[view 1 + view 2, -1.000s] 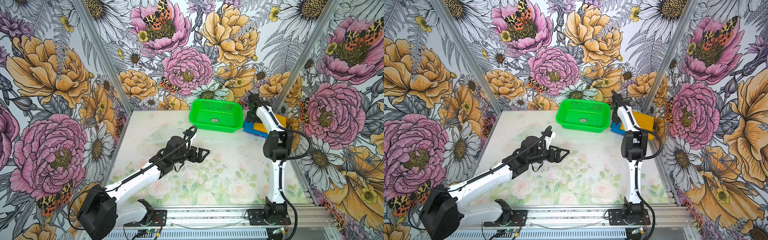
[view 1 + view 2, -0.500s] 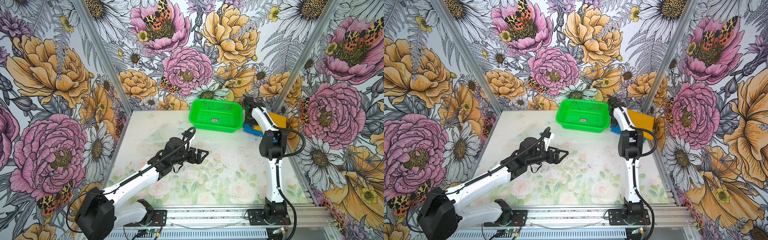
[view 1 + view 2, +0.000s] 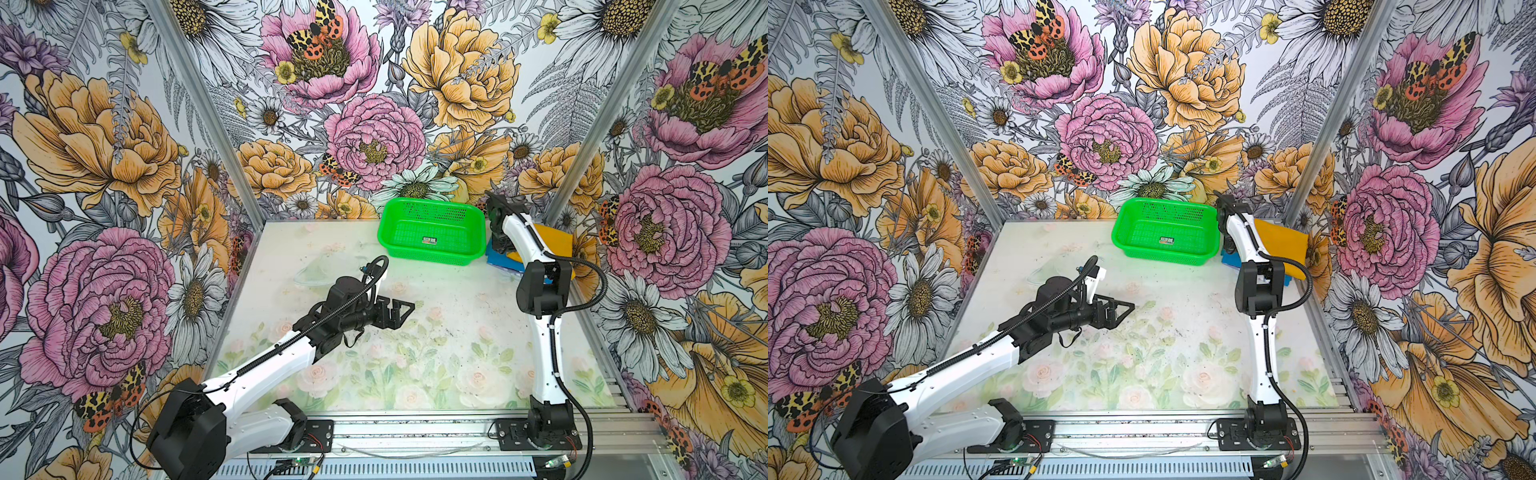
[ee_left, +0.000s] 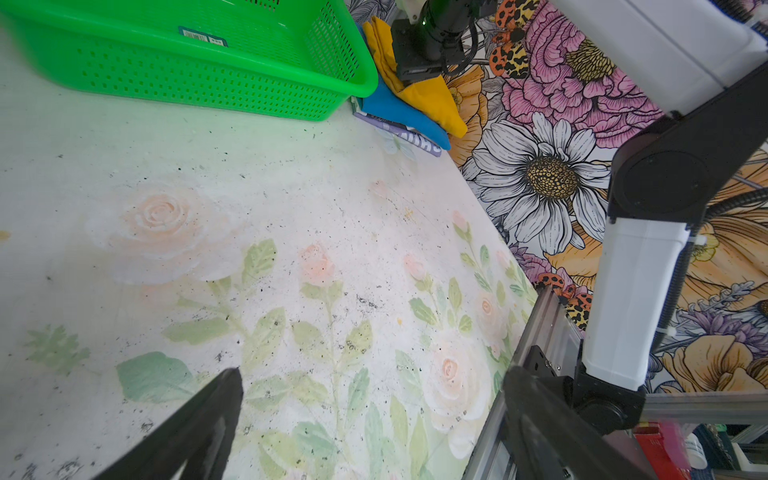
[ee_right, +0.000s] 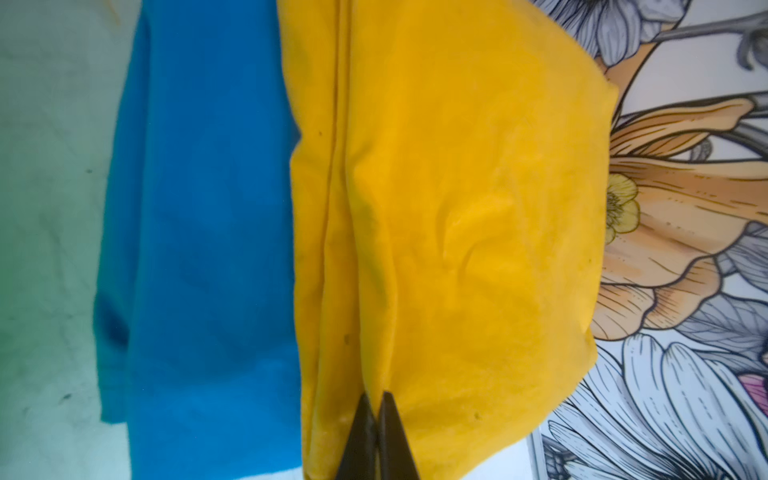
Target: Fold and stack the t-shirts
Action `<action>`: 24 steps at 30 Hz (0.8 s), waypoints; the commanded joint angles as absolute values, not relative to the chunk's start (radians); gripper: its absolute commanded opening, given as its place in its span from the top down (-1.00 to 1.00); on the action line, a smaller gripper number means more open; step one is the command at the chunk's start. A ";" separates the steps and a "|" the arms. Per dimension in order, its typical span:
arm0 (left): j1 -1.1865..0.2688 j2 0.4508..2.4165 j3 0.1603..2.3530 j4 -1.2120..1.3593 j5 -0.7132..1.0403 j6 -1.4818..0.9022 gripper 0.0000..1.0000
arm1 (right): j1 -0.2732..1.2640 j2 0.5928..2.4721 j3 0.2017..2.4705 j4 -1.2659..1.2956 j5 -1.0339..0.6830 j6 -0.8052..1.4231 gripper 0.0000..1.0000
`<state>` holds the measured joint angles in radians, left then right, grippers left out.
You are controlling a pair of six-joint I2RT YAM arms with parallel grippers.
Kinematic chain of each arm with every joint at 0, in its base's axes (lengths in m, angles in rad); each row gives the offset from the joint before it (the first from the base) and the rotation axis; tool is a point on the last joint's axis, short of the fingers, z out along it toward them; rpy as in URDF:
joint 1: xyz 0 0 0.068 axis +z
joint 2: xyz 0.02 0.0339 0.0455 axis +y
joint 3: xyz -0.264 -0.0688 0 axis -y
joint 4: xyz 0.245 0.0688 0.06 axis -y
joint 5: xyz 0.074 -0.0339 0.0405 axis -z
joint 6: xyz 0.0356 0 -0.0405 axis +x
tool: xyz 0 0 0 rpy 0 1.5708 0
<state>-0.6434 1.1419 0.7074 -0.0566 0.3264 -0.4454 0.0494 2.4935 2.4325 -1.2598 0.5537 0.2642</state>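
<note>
Holding the left tool (image 3: 405, 309) released over the middle of the counter (image 3: 457, 353). Past the bright green perforated plastic basket (image 3: 432, 254), at the far right corner, clenching the right tool (image 5: 377, 419) on a seam fold of the limp, light mustard-yellow cloth t-shirt (image 5: 457, 208) atop the bright blue cloth t-shirt (image 5: 208, 208).

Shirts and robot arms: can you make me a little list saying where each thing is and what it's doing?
basket: green, by the back wall, no shirts inside
blue shirt: folded, in the far right corner beside the basket
yellow shirt: folded, lying on top of the blue shirt
right end effector: shut, pinching a fold of the yellow shirt
left end effector: open, holding nothing, over the middle of the table
</note>
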 commanded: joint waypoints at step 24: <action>-0.614 1.088 0.680 -0.064 0.335 -0.428 -0.98 | 0.157 2.494 2.545 -1.309 0.493 0.201 1.00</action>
<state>-0.6231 1.1049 0.6926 -0.0628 0.3267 -0.4450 0.1390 2.4935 2.5332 -1.2922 0.5179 0.2142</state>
